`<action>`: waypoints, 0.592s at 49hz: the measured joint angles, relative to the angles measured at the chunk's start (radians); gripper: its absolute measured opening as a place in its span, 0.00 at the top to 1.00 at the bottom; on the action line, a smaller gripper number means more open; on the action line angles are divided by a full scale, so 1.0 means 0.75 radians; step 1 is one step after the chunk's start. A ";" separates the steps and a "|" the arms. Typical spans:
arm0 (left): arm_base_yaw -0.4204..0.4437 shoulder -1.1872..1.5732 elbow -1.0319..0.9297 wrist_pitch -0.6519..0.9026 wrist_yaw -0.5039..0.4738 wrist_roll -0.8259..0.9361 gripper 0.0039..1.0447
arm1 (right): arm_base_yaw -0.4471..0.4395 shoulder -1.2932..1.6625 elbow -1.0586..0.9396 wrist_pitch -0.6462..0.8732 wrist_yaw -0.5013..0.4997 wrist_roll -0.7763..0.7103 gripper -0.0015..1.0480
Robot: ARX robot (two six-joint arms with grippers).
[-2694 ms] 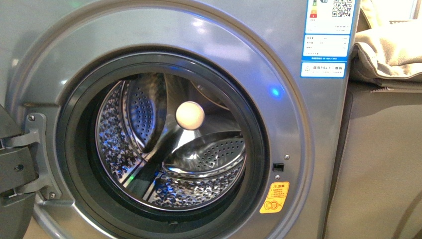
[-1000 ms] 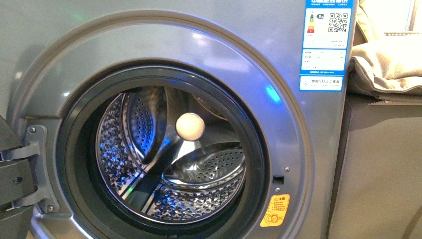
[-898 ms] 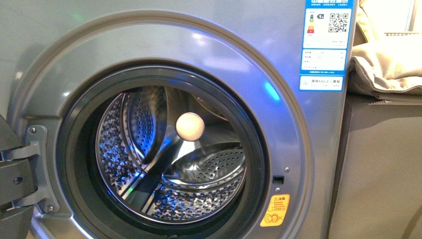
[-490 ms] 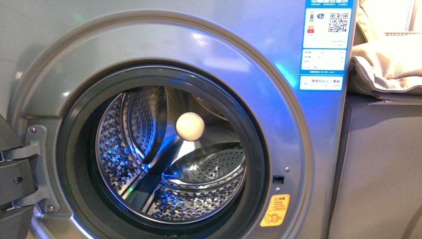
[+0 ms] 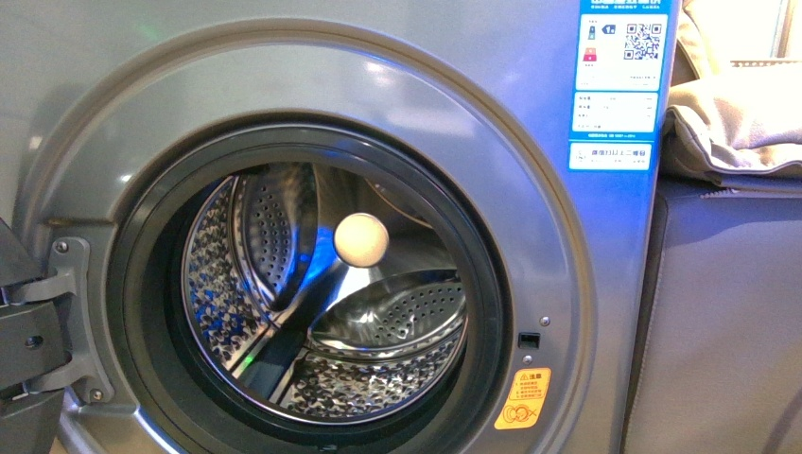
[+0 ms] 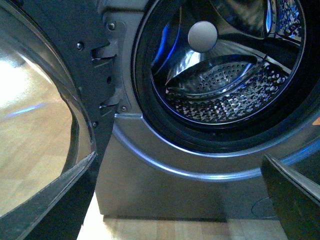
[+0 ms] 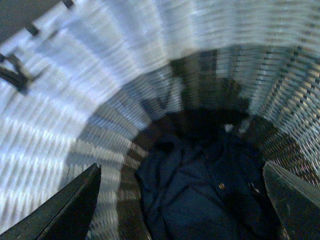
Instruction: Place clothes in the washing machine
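The silver-grey washing machine (image 5: 530, 113) fills the front view, its door swung open to the left. The black-rimmed porthole shows the perforated steel drum (image 5: 378, 322), which holds no clothes. The machine also shows in the left wrist view (image 6: 165, 190). My left gripper (image 6: 180, 200) is open and empty, low in front of the machine's lower front panel. The dark navy clothes (image 7: 200, 195) lie crumpled at the bottom of a woven basket (image 7: 100, 90). My right gripper (image 7: 182, 205) is open above them, inside the basket, apart from the fabric. Neither arm shows in the front view.
The open door (image 6: 60, 50) and its hinge (image 5: 66, 274) stand to the left of the porthole. A grey-beige cabinet (image 5: 719, 322) stands right of the machine with beige folded fabric (image 5: 738, 113) on top. Wooden floor (image 6: 165, 230) lies under the machine.
The machine sits slightly lower in the front view than 2.7 s ago. In the last second only blue light reflections shift on the drum and front.
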 joint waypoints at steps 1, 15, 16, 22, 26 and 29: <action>0.000 0.000 0.000 0.000 0.000 0.000 0.06 | -0.002 0.028 0.011 -0.013 0.014 -0.045 0.07; 0.000 0.000 0.000 0.000 0.000 0.000 0.06 | 0.007 0.359 0.083 -0.062 0.139 -0.376 0.07; 0.000 0.000 0.000 0.000 0.000 0.000 0.06 | 0.010 0.378 0.083 -0.052 0.147 -0.388 0.07; 0.000 0.000 0.000 0.000 0.000 0.000 0.06 | 0.040 0.485 0.083 0.004 0.191 -0.429 0.07; 0.000 0.000 0.000 0.000 -0.001 0.000 0.06 | 0.069 0.556 0.101 0.057 0.215 -0.422 0.07; 0.000 0.000 0.000 0.000 0.000 0.000 0.06 | 0.088 0.602 0.136 0.071 0.235 -0.404 0.07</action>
